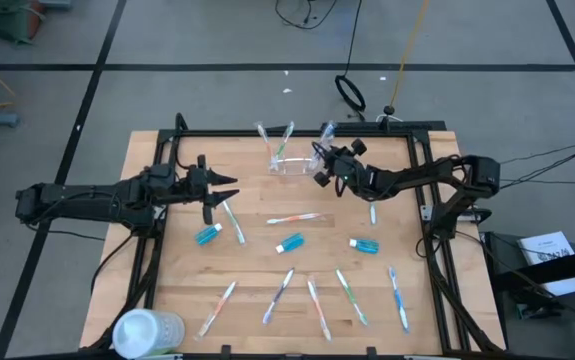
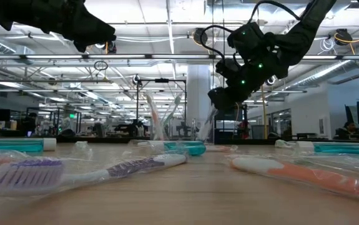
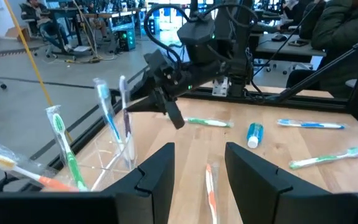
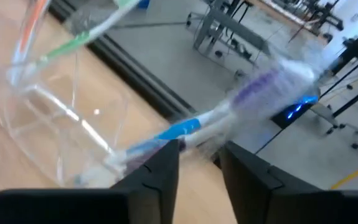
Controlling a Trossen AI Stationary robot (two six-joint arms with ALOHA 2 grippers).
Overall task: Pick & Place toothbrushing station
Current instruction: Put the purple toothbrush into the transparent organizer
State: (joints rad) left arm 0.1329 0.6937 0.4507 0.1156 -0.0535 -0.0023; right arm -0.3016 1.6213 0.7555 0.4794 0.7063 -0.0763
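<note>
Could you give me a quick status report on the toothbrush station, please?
Right gripper at clear cup, jaws opening around purple toothbrush. Left gripper open, empty, mid-table. Nothing blocking.

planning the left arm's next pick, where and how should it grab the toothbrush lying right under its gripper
Take the toothbrush across the middle of its slim handle, coming straight down from above. It lies flat on the table with clear wood on both long sides, so the left gripper, fingers open, should straddle it crosswise, away from the blue toothpaste tube.

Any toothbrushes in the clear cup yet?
Yes, the clear cup at the table's far edge holds several upright toothbrushes, a green one among them.
</note>
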